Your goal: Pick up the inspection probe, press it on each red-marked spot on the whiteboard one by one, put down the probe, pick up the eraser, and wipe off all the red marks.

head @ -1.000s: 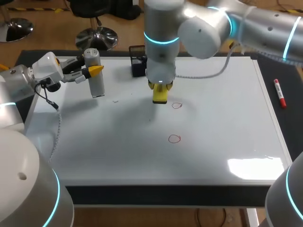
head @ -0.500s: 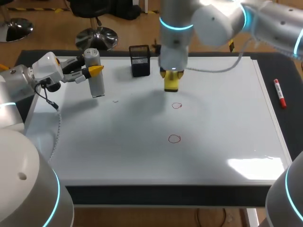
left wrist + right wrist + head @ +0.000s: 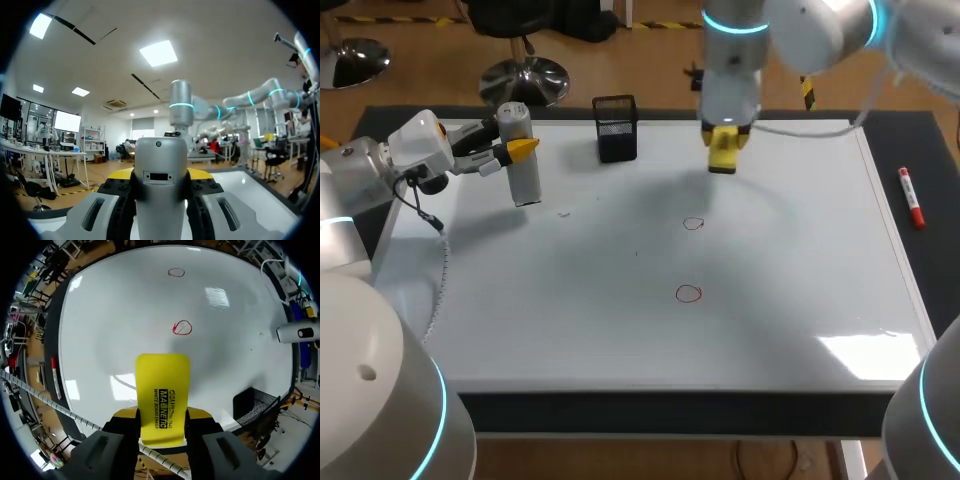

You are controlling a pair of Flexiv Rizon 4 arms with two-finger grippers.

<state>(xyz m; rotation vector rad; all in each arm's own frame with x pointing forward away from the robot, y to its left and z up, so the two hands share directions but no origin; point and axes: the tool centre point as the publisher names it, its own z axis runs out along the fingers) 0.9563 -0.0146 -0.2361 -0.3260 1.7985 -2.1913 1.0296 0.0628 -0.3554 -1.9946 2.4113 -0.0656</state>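
The grey cylindrical probe (image 3: 524, 165) stands upright over the whiteboard's (image 3: 800, 260) far left part, and my left gripper (image 3: 516, 150) is shut on its upper half. In the left wrist view the probe (image 3: 160, 190) fills the space between the yellow tips of the left gripper (image 3: 160, 175). My right gripper (image 3: 723, 140) is shut on the yellow eraser (image 3: 724, 160), held above the board's far edge. Two red circles (image 3: 693, 224) (image 3: 689, 293) lie mid-board. The right wrist view has the eraser (image 3: 162, 380) in the right gripper (image 3: 162, 415), with the nearer red circle (image 3: 182, 328) ahead of it.
A black mesh basket (image 3: 616, 128) stands at the board's far edge, between the two grippers. A red marker (image 3: 911, 197) lies on the dark mat to the right of the board. A faint small smudge (image 3: 563, 213) is near the probe's base.
My right arm has carried the eraser away from the upper red circle, toward the board's far edge and to the right. The left arm and the probe have stayed put.
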